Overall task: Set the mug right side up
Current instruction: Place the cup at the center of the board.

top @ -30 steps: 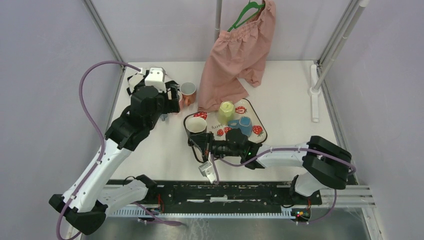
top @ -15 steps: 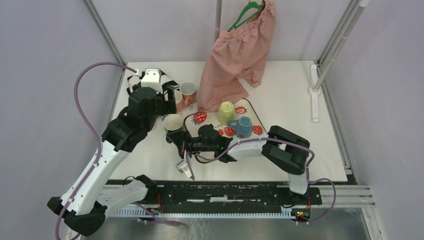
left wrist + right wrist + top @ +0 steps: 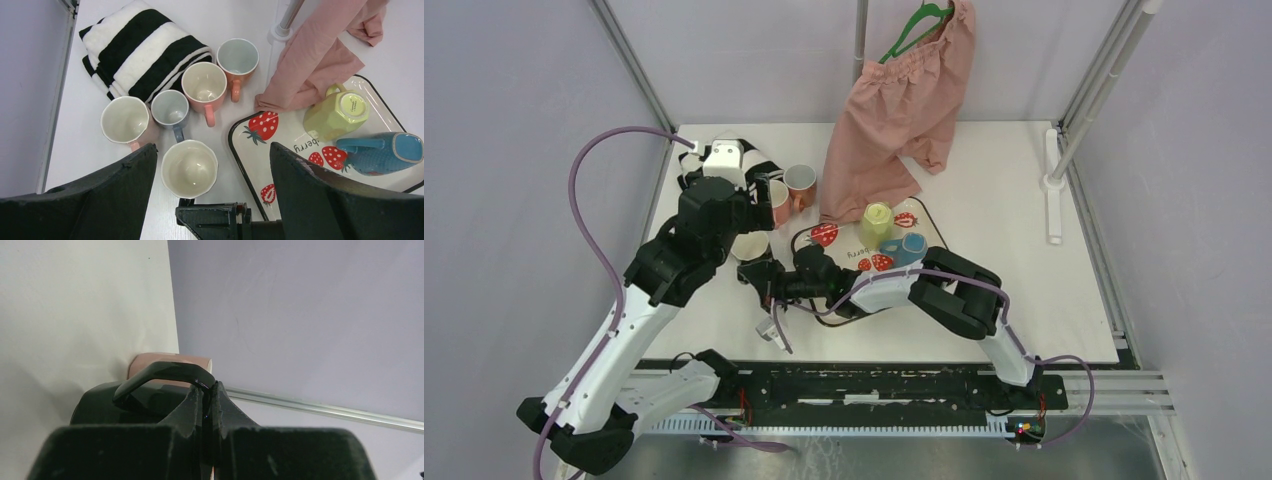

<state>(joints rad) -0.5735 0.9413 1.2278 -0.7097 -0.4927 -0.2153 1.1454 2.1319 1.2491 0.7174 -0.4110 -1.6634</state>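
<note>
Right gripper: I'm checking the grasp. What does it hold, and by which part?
The right gripper is shut on the mug, pinching its black handle.

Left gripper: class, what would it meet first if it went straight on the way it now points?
Most likely the back wall, well ahead of the open left gripper; depth is unclear.
</note>
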